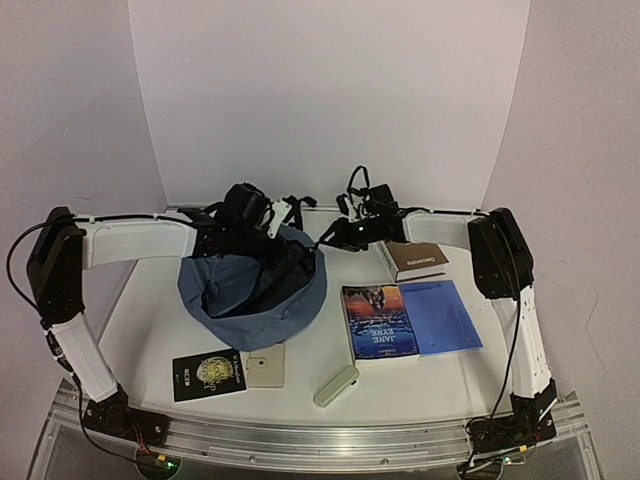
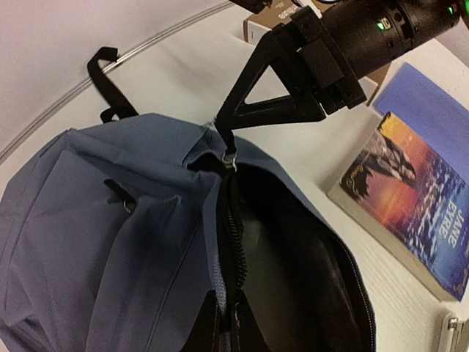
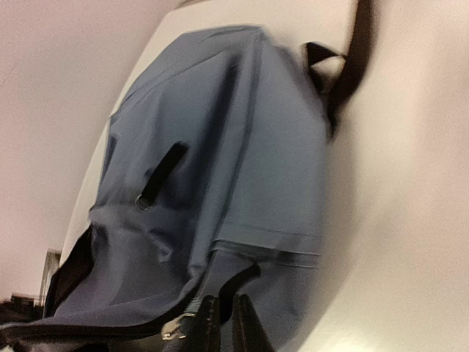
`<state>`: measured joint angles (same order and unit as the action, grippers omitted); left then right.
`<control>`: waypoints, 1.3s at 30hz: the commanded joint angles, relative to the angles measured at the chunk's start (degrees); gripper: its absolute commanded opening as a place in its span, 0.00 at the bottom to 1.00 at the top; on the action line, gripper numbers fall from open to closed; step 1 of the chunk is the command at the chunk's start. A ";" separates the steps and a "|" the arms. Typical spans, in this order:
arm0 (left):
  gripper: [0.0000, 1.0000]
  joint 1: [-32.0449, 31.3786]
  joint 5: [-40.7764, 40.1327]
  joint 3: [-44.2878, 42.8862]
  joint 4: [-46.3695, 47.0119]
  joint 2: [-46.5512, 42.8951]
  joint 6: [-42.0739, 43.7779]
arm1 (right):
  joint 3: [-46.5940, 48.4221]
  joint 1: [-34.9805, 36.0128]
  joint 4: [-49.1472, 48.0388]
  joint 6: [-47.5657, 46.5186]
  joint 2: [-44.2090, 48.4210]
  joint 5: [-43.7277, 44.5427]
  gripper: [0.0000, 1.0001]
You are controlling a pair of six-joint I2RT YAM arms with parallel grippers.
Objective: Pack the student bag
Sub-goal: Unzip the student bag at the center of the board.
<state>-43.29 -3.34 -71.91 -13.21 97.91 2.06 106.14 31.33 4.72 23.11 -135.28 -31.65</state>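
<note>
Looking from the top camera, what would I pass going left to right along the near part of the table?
Black book with gold emblem, flat beige square card, pale green oblong case, Jane Eyre paperback with sunset cover, flat bright-blue notebook.

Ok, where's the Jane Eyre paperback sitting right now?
In the top view the Jane Eyre paperback lies flat right of centre, between the student bag and the blue notebook, just nearer than the brown book.

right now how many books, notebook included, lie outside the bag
4: black book front left; Jane Eyre and blue notebook side by side at right; brown book behind them. More may hide in the bag.
</note>
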 commanded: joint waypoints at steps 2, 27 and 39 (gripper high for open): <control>0.00 1.72 3.00 -17.22 0.37 10.46 0.83 | 0.46 -4.41 3.48 -3.71 5.29 8.21 0.68; 0.63 23.36 21.84 -27.99 -2.21 22.65 -19.28 | -15.94 5.63 8.57 1.72 13.64 -0.40 0.98; 0.83 22.80 27.01 -3.82 -0.57 4.52 -23.02 | -12.51 6.10 8.55 5.32 11.07 -1.10 0.98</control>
<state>-20.28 20.30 -80.85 -14.28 106.93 -19.68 89.95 37.39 13.45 26.25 -123.05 -32.95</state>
